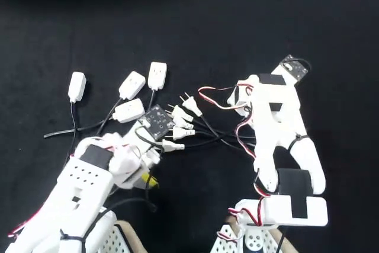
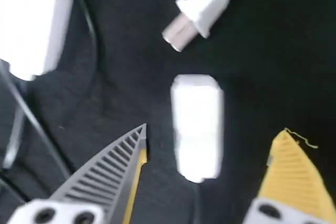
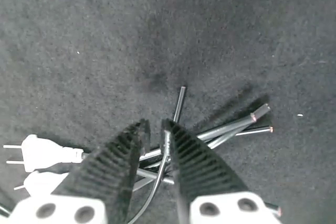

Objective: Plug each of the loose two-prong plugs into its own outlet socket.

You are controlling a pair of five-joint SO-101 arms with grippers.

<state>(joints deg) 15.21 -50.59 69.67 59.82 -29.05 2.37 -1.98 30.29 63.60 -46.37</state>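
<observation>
- Judged risk: the left gripper (image 2: 214, 129) is spread wide, and a white block (image 2: 197, 124) lies between its fingers. The block looks like one of the outlet sockets (image 2: 31, 30) rather than one of the two-prong plugs (image 2: 205, 11), so the wrong part may be lifted if the fingers are closed here.
- Further risk: the right gripper (image 3: 155, 124) is closed to a thin slit around a black cable (image 3: 178, 103), not around a plug body. A plug pulled by its cord may be dragged, swung or twisted out of line.
- The cables (image 3: 226, 129) are crossed in a heap, so neighbouring plugs may be shifted by any tug.
- In the high view, four outlet sockets (image 1: 131, 85) are seen at about 10 o'clock from the middle of the table (image 1: 308, 34). No plug is seen joined to any.
- The two-prong plugs (image 1: 190, 105) are clustered at 3 o'clock of the sockets, between the arms, just beside the left arm's wrist.
</observation>
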